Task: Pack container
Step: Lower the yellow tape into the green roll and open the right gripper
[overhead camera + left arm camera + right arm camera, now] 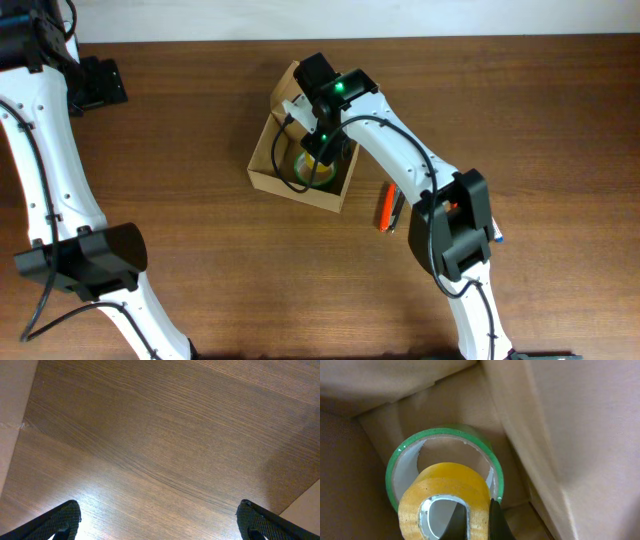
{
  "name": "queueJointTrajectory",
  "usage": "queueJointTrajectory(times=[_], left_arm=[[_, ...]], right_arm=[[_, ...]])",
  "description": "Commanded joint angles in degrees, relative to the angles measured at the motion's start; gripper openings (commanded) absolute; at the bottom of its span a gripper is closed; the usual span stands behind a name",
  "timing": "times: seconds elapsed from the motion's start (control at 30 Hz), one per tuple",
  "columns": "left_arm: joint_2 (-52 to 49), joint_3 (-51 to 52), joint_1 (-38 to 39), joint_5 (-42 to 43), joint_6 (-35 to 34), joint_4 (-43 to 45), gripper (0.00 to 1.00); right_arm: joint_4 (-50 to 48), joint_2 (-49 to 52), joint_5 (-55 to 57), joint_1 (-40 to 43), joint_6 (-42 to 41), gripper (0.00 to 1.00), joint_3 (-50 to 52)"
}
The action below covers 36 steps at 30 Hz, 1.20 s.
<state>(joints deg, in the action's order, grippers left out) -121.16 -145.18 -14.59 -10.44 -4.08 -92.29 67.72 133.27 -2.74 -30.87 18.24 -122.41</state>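
Right arm is reaching down into the small tan cardboard box (268, 165), which is sitting open on the brown wooden desk (200, 120), a little behind centre, flap lid tilting up at its far left corner.

Right pincer (477, 522) is grasping a yellow tape roll (447, 477). In the right wrist view I am seeing one dark finger (496, 520) outside the roll's wall and the other inside its hole, clenched across the wall. The yellow roll is hanging just over a green-rimmed tape roll (445, 432) that is lying flat on the box floor, near a corner. I cannot tell whether the two rolls are touching.

Left pincer (160, 525) is hovering released, fingertips (60, 520) spread wide over bare desk, at the far left, well apart from the box.

An orange pen (383, 207) and a dark pen (396, 210) are lying side by side on the desk, just right of the box.
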Motion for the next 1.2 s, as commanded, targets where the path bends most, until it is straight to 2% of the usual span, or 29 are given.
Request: queueJointTrajectory(times=[0.0,1.1,1.17], left_arm=[[1.07,-0.68,-0.20,0.59,0.52,0.11,0.99],[1.07,-0.68,-0.20,0.59,0.52,0.11,0.99],[1.07,-0.68,-0.20,0.59,0.52,0.11,0.99]], right_arm=[[0.28,2.19,-1.79,-0.68,-0.28,0.04,-0.76],[-1.16,5.05,-3.30,-1.86,-1.14,0.03,-0.66],[-1.27,5.05,-3.28,-1.84,-1.14,0.18,-0.66]])
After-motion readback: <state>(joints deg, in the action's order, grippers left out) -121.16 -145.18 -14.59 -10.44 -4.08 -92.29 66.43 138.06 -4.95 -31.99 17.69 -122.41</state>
